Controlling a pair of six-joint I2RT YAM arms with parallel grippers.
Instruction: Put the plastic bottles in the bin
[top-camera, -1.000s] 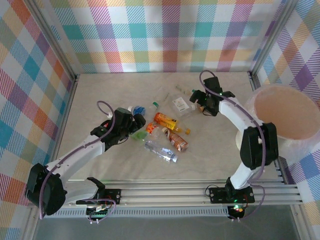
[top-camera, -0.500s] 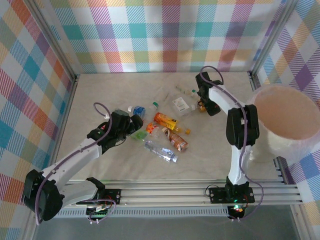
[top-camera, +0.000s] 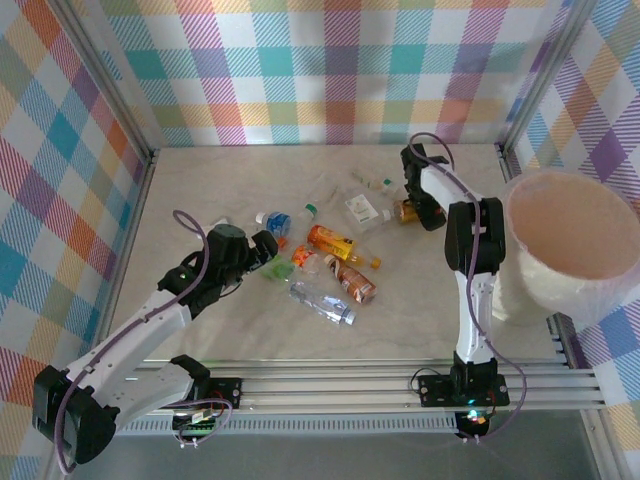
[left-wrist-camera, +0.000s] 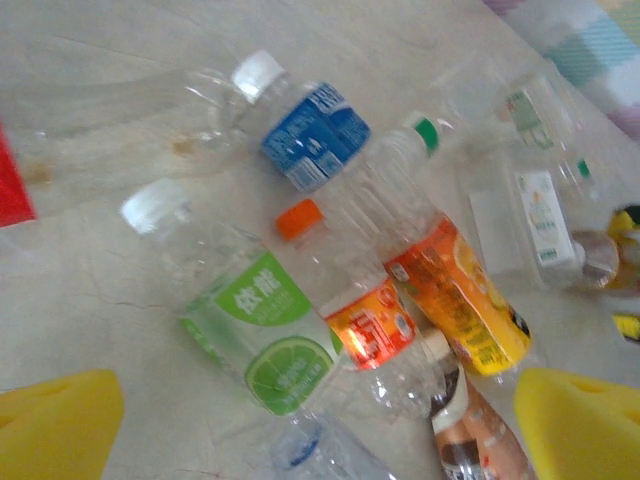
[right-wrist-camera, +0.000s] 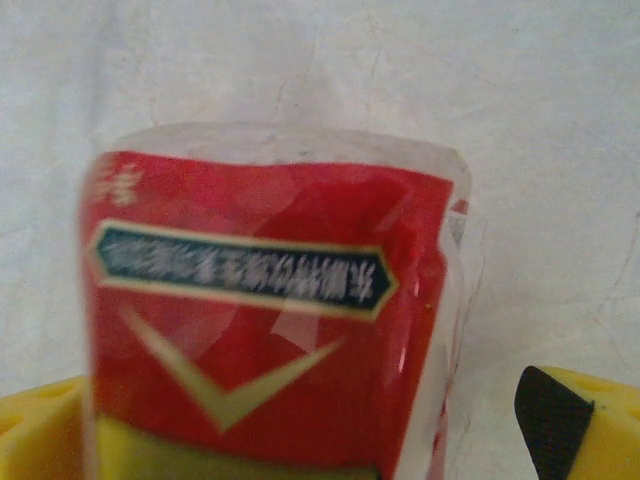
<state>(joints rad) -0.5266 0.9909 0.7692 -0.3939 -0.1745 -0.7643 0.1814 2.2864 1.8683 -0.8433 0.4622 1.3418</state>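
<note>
At nine o'clock of the scattered bottles (top-camera: 330, 265), the left gripper (top-camera: 262, 250) hangs well above them, jaws spread wide and holding nothing. At their one o'clock the right gripper (top-camera: 420, 212) is released too, a red-label bottle (right-wrist-camera: 270, 300) lying between its fingers, a gap on one side. The bin (top-camera: 600, 290) sits at three o'clock, well apart.

Pale marbled tabletop (top-camera: 200, 180); pastel plaid walls (top-camera: 330, 70) three sides; aluminium rails (top-camera: 340, 385) near edge.
</note>
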